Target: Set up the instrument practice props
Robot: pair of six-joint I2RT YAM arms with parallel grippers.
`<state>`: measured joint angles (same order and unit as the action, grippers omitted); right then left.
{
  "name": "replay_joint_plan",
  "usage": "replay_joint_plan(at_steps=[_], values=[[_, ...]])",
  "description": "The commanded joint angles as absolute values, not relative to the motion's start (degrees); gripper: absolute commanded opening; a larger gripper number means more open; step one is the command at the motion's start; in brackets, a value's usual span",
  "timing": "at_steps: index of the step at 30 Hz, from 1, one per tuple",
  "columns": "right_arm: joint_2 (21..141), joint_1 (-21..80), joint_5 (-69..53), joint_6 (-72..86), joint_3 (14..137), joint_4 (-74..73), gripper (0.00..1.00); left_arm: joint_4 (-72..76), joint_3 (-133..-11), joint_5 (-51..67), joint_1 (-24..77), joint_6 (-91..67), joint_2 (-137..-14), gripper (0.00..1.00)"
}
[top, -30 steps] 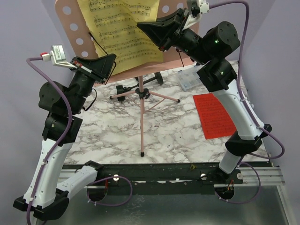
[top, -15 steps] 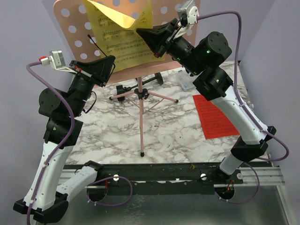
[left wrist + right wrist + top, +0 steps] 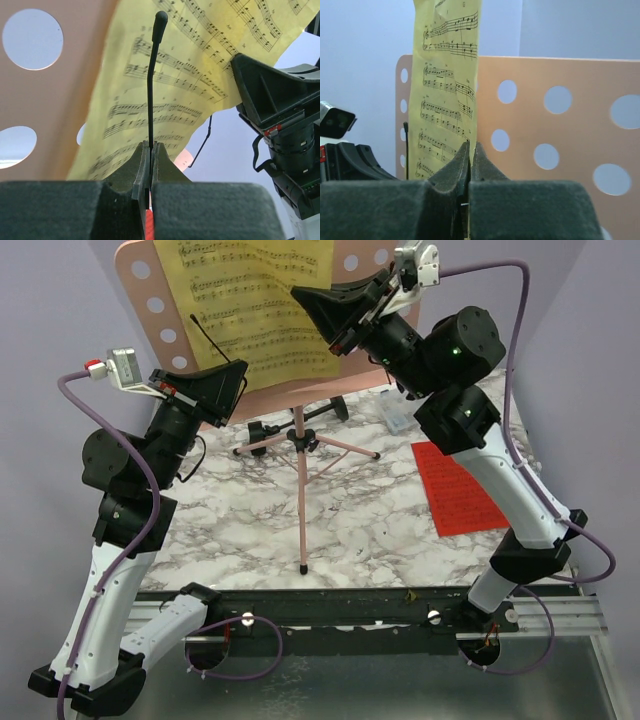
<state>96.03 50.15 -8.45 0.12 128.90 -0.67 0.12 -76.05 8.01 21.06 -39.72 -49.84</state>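
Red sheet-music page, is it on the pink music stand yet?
No, the red sheet-music page lies flat on the marble table, to the right of the pink music stand and its tripod legs.

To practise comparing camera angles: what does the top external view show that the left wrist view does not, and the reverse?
Only top external: the red sheet-music page flat on the table, the tripod legs, the microphone and the clear box. Only left wrist: that the left gripper is pinched shut on a thin black rod. Both: the yellow sheet-music page, the perforated pink music stand and the right gripper.
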Motion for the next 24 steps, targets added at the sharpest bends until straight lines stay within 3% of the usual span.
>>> replay_joint_plan(at_steps=[1, 24], values=[[96.8, 52.1, -10.1, 4.1, 126.3, 3.2, 0.01, 2.8, -76.3, 11.1, 21.1, -39.0, -48.0, 0.0], [102.0, 54.9, -12.9, 3.0, 130.5, 3.8, 0.01, 2.7, -76.5, 11.2, 21.1, -39.0, -47.9, 0.0]])
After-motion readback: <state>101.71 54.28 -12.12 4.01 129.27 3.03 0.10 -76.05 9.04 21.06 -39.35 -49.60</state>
